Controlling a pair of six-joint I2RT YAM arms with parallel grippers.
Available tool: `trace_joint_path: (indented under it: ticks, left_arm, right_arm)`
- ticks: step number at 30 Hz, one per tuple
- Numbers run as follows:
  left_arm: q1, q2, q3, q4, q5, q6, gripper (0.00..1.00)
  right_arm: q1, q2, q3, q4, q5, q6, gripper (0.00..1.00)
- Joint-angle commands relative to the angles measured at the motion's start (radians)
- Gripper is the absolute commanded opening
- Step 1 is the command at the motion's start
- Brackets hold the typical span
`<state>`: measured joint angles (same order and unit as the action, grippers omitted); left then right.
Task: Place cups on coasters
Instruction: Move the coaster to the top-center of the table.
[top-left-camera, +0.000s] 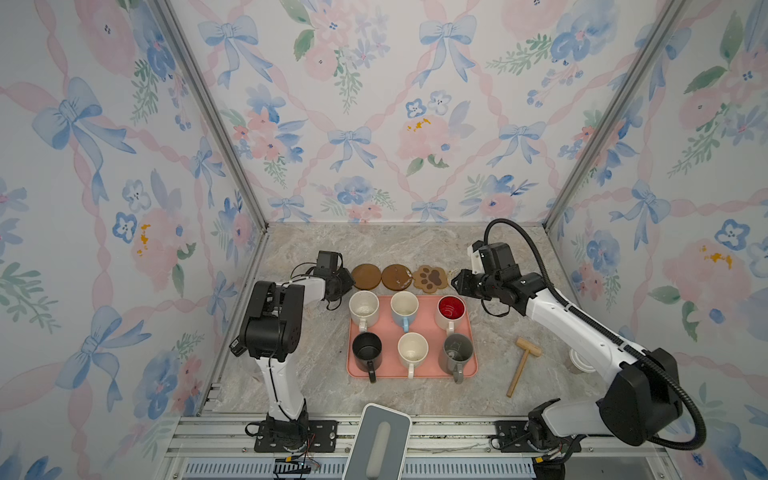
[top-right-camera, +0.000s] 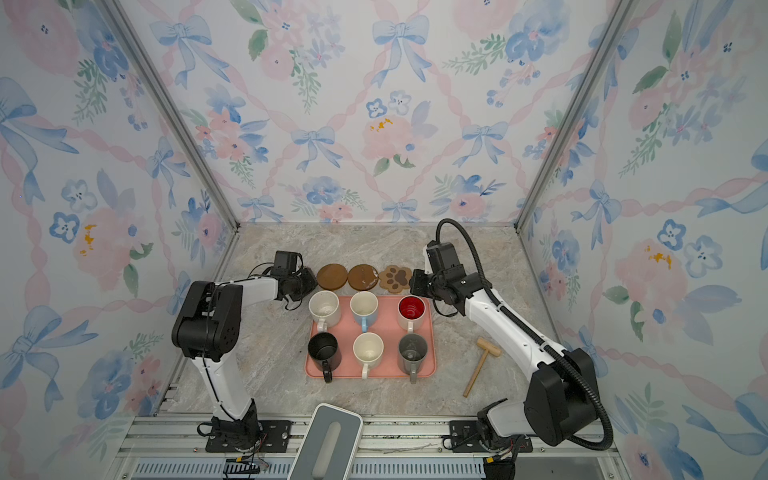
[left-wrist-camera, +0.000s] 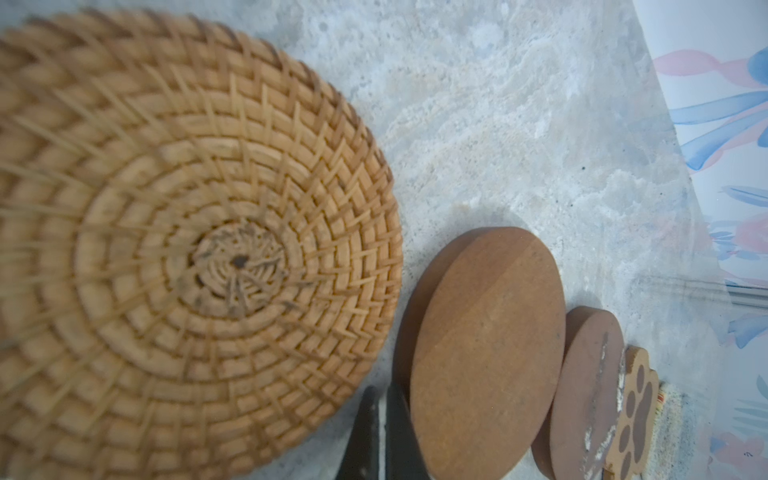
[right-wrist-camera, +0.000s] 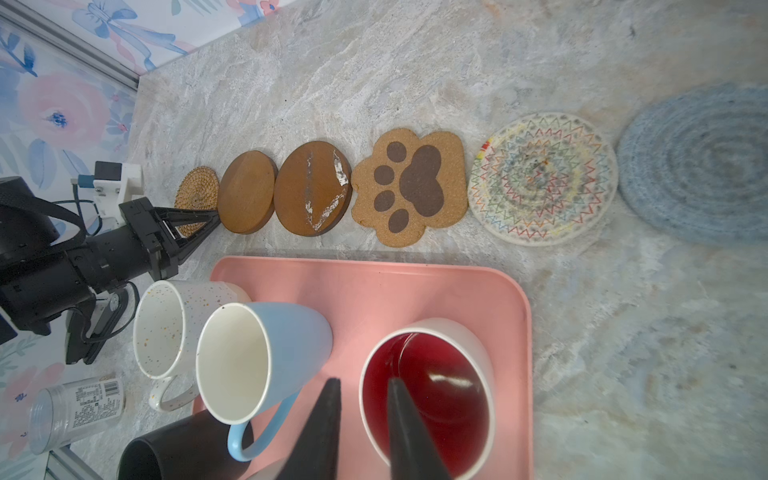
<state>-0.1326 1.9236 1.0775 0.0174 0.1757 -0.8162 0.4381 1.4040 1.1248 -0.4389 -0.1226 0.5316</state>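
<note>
Right gripper (right-wrist-camera: 362, 382) hangs jaws apart over the red-lined cup (right-wrist-camera: 440, 374), left gripper (left-wrist-camera: 382, 390) pinched together — we've no cups (top-left-camera: 412, 349) on coasters (right-wrist-camera: 409, 187) yet.

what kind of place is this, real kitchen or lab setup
Likely a robot test booth, not a home: floral wallpaper panels in bare aluminium framing, left and right white-and-black robot arms bolted to a slotted metal rail.

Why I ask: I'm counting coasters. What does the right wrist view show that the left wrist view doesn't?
Only the right wrist view: the light-blue woven round coaster, the whole cream woven round coaster, and the pink tray of ceramic mugs. Only the left wrist view: nothing new, just close-up weave. Both: the tan rattan round coaster, two brown round coasters, and the brown paw-print coaster.
</note>
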Motion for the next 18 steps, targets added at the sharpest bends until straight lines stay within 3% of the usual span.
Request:
trace_joint_path:
  ticks: [1, 7, 18]
  left_arm:
    - [0.023, -0.063, 0.016, -0.035, -0.037, 0.007, 0.00]
    - [0.055, -0.116, 0.052, -0.086, -0.100, 0.051, 0.00]
    - [0.102, -0.009, 0.103, -0.095, -0.107, 0.060, 0.00]
  right_arm:
    - [-0.013, -0.028, -0.011, -0.020, 0.013, -0.010, 0.24]
    - [-0.013, -0.022, -0.015, -0.013, 0.004, -0.007, 0.24]
    - [-0.015, -0.035, -0.017, -0.025, 0.013, -0.010, 0.24]
